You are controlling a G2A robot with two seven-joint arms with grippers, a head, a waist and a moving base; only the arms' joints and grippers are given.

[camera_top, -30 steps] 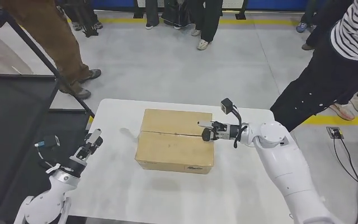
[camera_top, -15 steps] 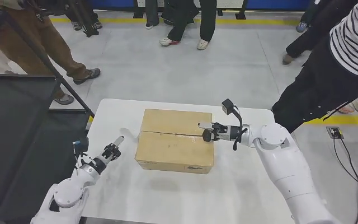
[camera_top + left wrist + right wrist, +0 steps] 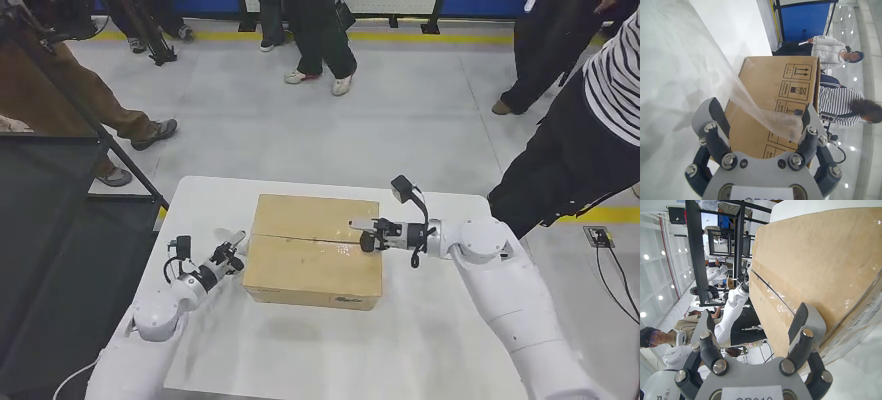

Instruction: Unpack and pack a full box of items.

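Evidently flanks the sealed box point(image 3: 313, 262) at the table's point(image 3: 420, 330) middle for unsealing: right gripper point(image 3: 754, 313) spread at its seam point(image 3: 770, 289), left gripper point(image 3: 761, 106) spread, tape point(image 3: 742, 89) clinging.

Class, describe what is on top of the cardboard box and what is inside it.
Clear tape covers the box's shut top seam. The closed box hides whatever is inside.

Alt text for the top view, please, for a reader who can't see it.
A closed cardboard box sits in the middle of a white table. The left gripper is beside the box's left side, and the right gripper is over the top seam at its right edge.
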